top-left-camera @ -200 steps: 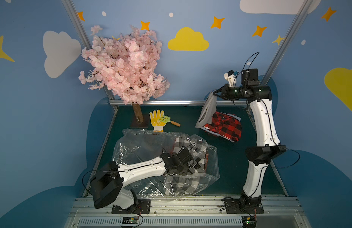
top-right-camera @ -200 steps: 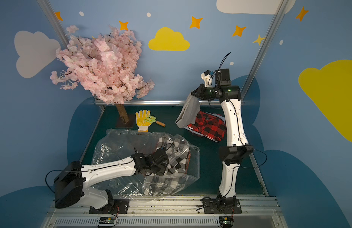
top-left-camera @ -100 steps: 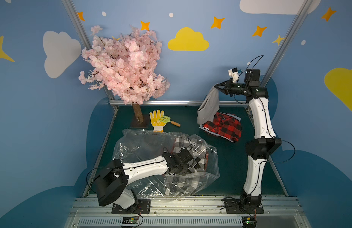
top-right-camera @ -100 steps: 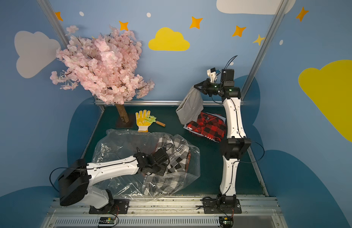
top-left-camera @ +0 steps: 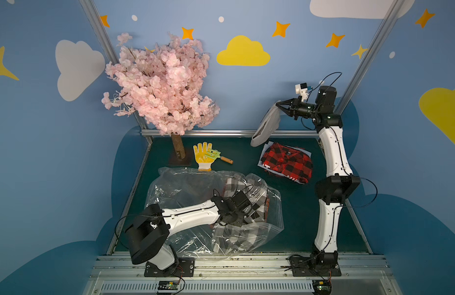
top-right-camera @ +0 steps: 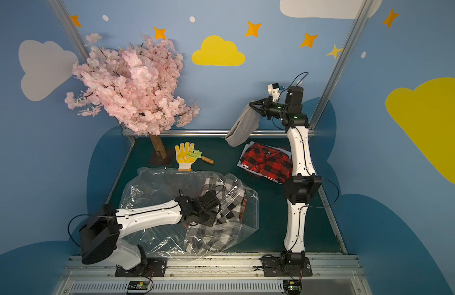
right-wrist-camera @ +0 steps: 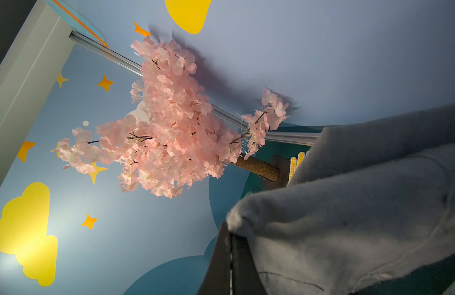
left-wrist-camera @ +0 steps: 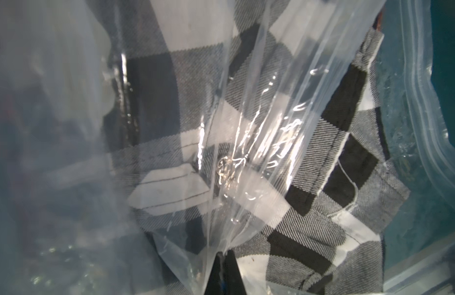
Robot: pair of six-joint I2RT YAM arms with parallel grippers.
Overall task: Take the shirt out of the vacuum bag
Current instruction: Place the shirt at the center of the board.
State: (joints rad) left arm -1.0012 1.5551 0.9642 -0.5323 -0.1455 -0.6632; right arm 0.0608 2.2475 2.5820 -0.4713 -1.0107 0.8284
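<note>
1. Pinching film of the clear vacuum bag (top-left-camera: pixel 185 184), the left end effector (left-wrist-camera: pixel 225 252) is clenched; the bag lies on the green worktop (top-left-camera: pixel 292 209).
2. A black-and-white checked shirt (left-wrist-camera: pixel 323 178) sits inside it.
3. The right end effector (top-left-camera: pixel 278 104) clamps a grey garment (top-left-camera: pixel 267 125) aloft over a red plaid shirt (top-left-camera: pixel 287 161).
4. Print on cloth beneath that shirt is too small to read.

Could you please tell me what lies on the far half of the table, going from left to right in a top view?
Blossom tree's trunk → yellow glove → red checked shirt.
</note>
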